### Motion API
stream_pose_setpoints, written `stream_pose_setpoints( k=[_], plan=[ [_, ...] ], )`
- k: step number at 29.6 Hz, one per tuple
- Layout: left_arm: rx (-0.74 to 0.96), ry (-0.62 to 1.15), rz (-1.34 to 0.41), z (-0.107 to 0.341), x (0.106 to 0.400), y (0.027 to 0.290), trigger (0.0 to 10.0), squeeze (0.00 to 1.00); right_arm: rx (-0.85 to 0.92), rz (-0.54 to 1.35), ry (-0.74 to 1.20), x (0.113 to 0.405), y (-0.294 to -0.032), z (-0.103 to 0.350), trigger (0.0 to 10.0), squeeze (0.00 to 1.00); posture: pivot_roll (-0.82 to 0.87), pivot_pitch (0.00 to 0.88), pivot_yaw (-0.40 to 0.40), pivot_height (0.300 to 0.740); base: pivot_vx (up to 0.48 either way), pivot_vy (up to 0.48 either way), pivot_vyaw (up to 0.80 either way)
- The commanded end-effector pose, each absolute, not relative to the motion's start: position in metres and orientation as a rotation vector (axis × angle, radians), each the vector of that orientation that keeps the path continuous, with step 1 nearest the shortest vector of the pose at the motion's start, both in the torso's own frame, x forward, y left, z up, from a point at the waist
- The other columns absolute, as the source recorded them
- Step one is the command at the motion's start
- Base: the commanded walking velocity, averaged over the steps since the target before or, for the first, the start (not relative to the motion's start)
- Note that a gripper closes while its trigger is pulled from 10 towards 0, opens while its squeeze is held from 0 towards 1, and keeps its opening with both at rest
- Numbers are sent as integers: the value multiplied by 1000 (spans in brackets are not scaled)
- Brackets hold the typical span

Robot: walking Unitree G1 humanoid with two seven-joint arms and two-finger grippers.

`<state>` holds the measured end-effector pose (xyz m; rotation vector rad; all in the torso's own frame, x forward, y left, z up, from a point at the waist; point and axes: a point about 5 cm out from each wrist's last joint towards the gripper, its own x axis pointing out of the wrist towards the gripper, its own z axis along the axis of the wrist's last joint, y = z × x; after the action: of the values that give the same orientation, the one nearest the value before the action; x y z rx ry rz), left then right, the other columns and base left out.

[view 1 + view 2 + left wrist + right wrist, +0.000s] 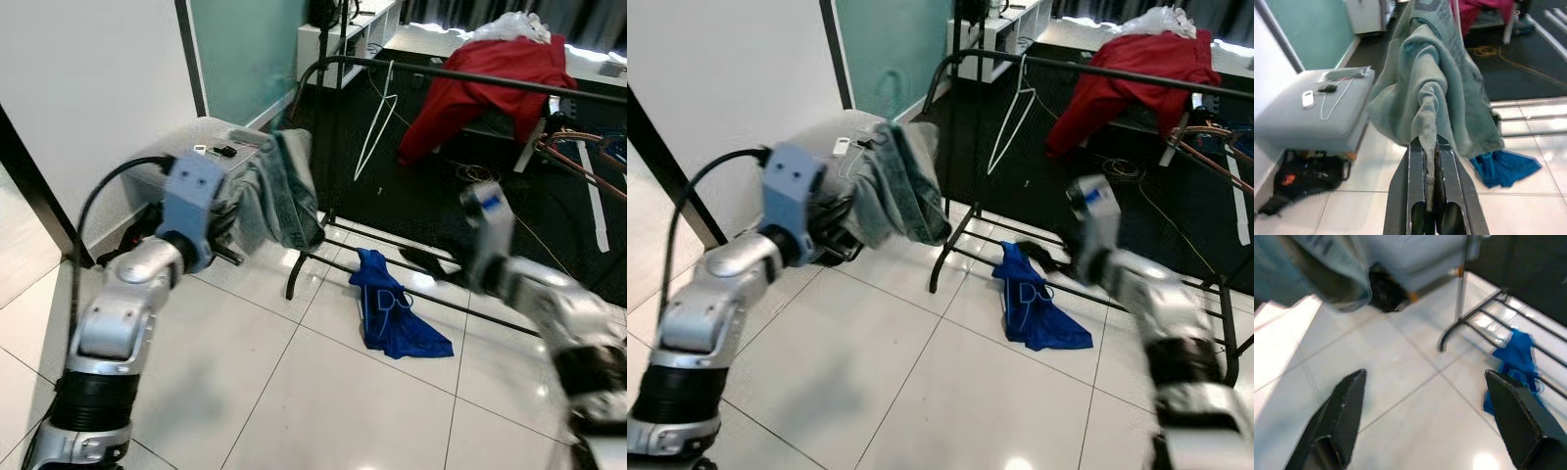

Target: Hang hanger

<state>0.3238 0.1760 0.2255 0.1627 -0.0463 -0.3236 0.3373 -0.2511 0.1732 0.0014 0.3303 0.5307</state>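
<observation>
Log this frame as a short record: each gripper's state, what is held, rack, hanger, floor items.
left gripper: shut on grey-green garment, held beside the rack
right gripper: open, holding nothing, over floor tiles
rack: black; red garment on a chair behind it
hanger: white, bare, hanging on rail
floor: blue garment by rack base

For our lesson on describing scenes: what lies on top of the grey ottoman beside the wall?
On the grey ottoman lie a small white device, a small black object and a thin cord. The grey-green garment, clamped in the left gripper, hides its far corner.
</observation>
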Motion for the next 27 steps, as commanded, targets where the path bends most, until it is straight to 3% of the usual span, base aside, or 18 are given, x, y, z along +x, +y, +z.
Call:
stream_pose_setpoints(
  k=[1, 2, 3, 4, 5, 6, 9, 15, 19, 22, 27],
  plan=[
    [164, -57, -469, 223, 316, 172, 10000, 0, 29, 588, 181, 339, -256, 207, 10000, 1000, -79, 59, -42, 740, 0, 0, 0],
    [164, -57, -469, 223, 316, 172, 10000, 0, 29, 588, 181, 339, -256, 207, 10000, 1000, -79, 59, -42, 740, 0, 0, 0],
    [211, -59, -624, 222, 304, 167, 10000, 0, 86, 638, 81, 335, -262, 232, 10000, 1000, -82, 59, -42, 740, 0, 0, 0],
    [275, -48, -772, 220, 291, 163, 10000, 0, 108, 721, 8, 328, -268, 252, 10000, 420, -83, 58, -42, 740, 0, 0, 0],
    [317, -33, -864, 218, 283, 161, 10000, 0, 113, 782, -30, 322, -270, 263, 10000, 420, -83, 58, -42, 740, 0, 0, 0],
    [354, -15, -962, 217, 274, 159, 10000, 0, 94, 870, -39, 314, -274, 271, 10000, 0, -82, 59, -42, 740, 0, 0, 0],
    [388, 6, -1096, 219, 261, 159, 10000, 0, 51, 982, -34, 304, -281, 284, 10000, 0, -83, 61, -42, 740, 0, 0, 0],
    [411, 2, -1186, 227, 253, 162, 10000, 0, 30, 1102, 4, 295, -287, 298, 10000, 0, -92, 55, -47, 740, 0, 0, 0],
    [420, -24, -1190, 232, 254, 161, 10000, 0, 2, 1185, 85, 290, -280, 292, 10000, 0, -94, 48, -50, 740, 0, 0, 0],
    [413, -68, -1246, 240, 250, 153, 10000, 0, -56, 1329, 216, 282, -257, 273, 10000, 0, -94, 41, -50, 740, 0, 0, 0],
    [418, -77, -1282, 241, 247, 150, 10000, 0, -48, 1422, 254, 277, -246, 268, 10000, 0, -92, 39, -50, 740, 0, 0, 0]
  ],
)
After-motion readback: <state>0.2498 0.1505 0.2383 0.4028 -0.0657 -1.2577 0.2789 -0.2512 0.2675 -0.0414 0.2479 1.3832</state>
